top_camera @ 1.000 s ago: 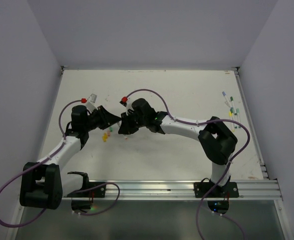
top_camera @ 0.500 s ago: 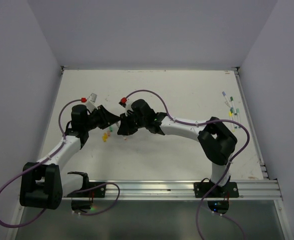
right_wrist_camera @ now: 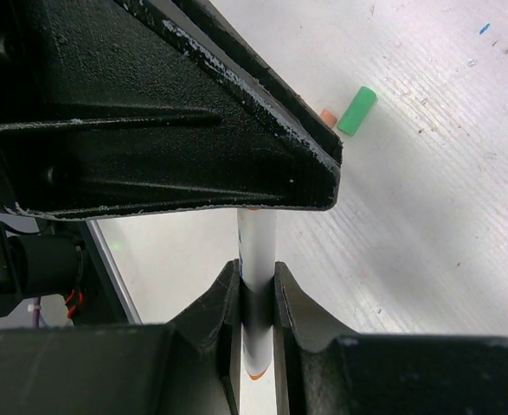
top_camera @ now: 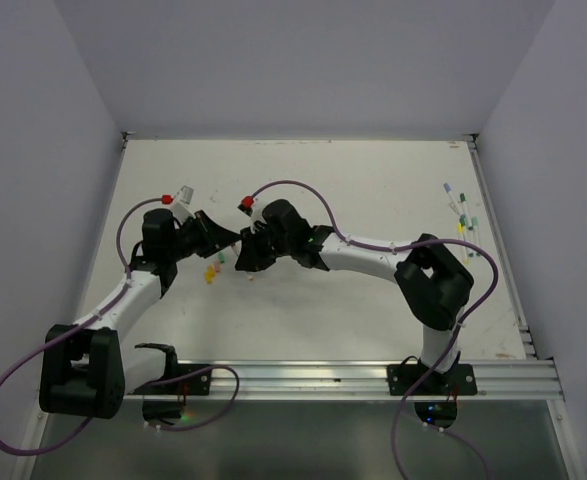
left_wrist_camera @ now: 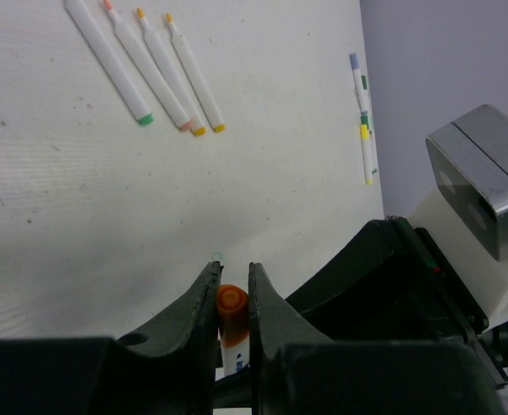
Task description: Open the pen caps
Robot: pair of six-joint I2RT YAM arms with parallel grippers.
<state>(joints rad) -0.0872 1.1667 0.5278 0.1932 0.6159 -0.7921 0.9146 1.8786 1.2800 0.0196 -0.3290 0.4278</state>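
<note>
One white-barrelled pen is held between my two grippers at mid-table. My left gripper [left_wrist_camera: 233, 272] is shut on its orange cap [left_wrist_camera: 231, 303], which shows end-on between the jaws. My right gripper [right_wrist_camera: 255, 268] is shut on the white barrel [right_wrist_camera: 256, 238], which runs up under the left gripper's black finger [right_wrist_camera: 167, 121]. In the top view the left gripper [top_camera: 225, 240] and the right gripper [top_camera: 245, 250] meet tip to tip. Loose caps [top_camera: 213, 268] lie on the table just below them. A green cap [right_wrist_camera: 357, 111] and a small orange cap [right_wrist_camera: 327, 118] lie beside the grip.
Several white pens [left_wrist_camera: 150, 69] lie side by side with coloured ends, and more pens [left_wrist_camera: 364, 130] lie near the right wall. In the top view this group [top_camera: 463, 212] is at the table's right edge. Walls close the table on three sides.
</note>
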